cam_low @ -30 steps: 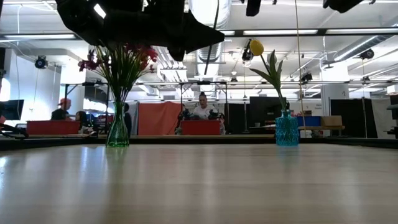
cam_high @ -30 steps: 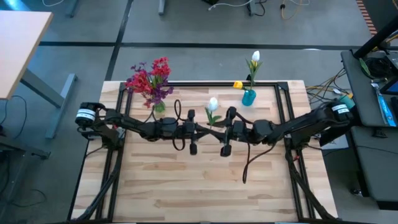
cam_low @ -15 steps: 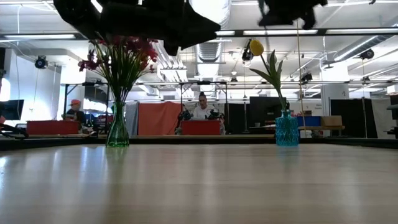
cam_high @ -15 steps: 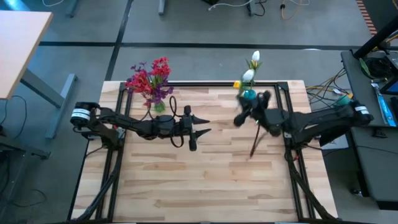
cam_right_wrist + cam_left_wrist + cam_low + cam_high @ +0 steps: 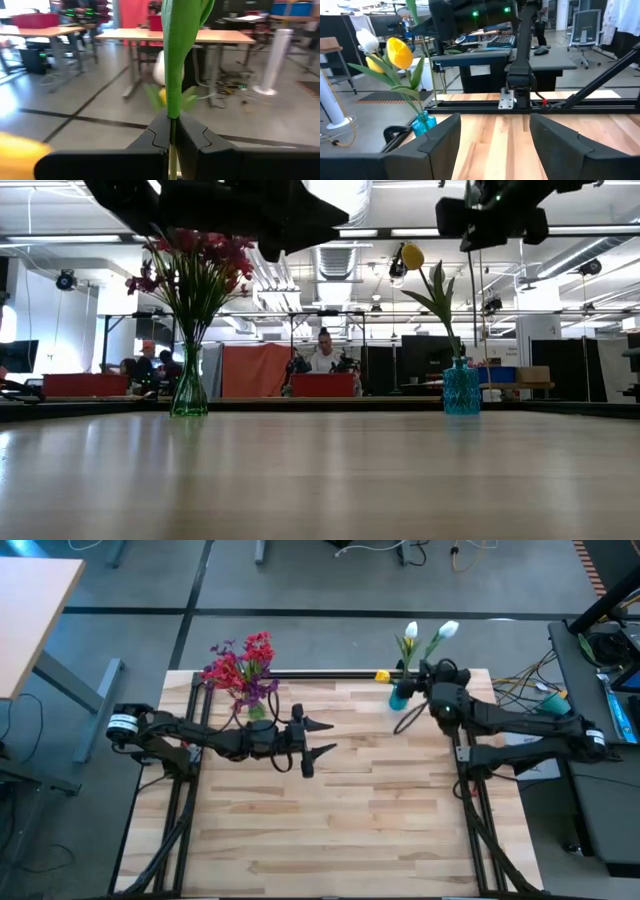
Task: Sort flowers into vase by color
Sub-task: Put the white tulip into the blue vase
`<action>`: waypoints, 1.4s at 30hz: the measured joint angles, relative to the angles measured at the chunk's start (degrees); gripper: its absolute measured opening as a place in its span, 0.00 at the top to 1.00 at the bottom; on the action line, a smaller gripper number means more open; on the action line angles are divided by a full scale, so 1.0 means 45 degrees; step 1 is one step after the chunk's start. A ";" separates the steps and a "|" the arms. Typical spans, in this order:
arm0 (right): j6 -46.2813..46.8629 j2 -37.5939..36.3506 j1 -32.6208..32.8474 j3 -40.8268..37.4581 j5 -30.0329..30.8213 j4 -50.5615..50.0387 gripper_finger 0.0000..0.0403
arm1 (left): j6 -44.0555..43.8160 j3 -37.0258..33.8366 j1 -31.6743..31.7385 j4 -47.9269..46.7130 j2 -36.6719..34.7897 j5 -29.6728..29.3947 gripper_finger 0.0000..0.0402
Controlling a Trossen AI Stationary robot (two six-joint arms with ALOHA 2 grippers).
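A green vase with red and purple flowers stands at the table's far left. At the far right, a blue vase holds two yellow tulips and a white tulip. My right gripper is just right of the blue vase, shut on another white tulip. My left gripper hovers open over the table's middle with nothing between its fingers. The left wrist view shows the blue vase ahead. My right gripper pinches the white tulip's green stem between its two fingers, some way below the head. The fingers point level toward the table's far edge and lie across the stem. The flower stands roughly upright, lifted clear, and its lower stem hangs below the fingers.
A black frame rail runs along the table's far edge behind both vases. The bare wooden tabletop stretches toward the near edge. Beyond the table are desks and people in the room.
My right gripper has carried the white tulip from the table's middle toward the far right, up to the blue vase, and has turned from facing left toward the far edge. My left gripper has let go of the stem and stands open.
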 joint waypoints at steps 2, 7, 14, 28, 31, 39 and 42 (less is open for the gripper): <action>0.0004 0.0105 -0.0576 0.0000 -0.0113 0.0005 0.98 | 0.0000 0.0000 0.0091 -0.0095 -0.0005 0.0005 0.45; 0.0138 0.0196 -0.1947 -0.0005 -0.1920 0.0751 0.98 | 0.0005 0.0000 0.0260 -0.0345 -0.0005 0.0015 0.45; -0.0020 0.0211 -0.3117 -0.0014 -0.3078 0.1433 0.98 | 0.0233 0.0000 0.0319 -0.0507 -0.0005 0.0019 0.46; 0.0025 0.0240 -0.3323 -0.0405 -0.3335 0.1840 0.98 | 0.0330 0.0000 0.0411 -0.0468 -0.0033 0.0019 0.47; -0.0203 0.0240 -0.3323 -0.0636 -0.3326 0.2392 0.98 | 0.0330 0.0000 0.0421 -0.0453 -0.0047 0.0019 0.47; -0.0349 0.0334 -0.3323 -0.0665 -0.3325 0.2343 0.98 | 0.0287 0.0000 0.0470 -0.0429 -0.0049 0.0009 0.47; -0.0355 0.0404 -0.3323 -0.0670 -0.3321 0.2351 0.98 | 0.0282 0.0000 0.0484 -0.0424 -0.0049 0.0005 0.47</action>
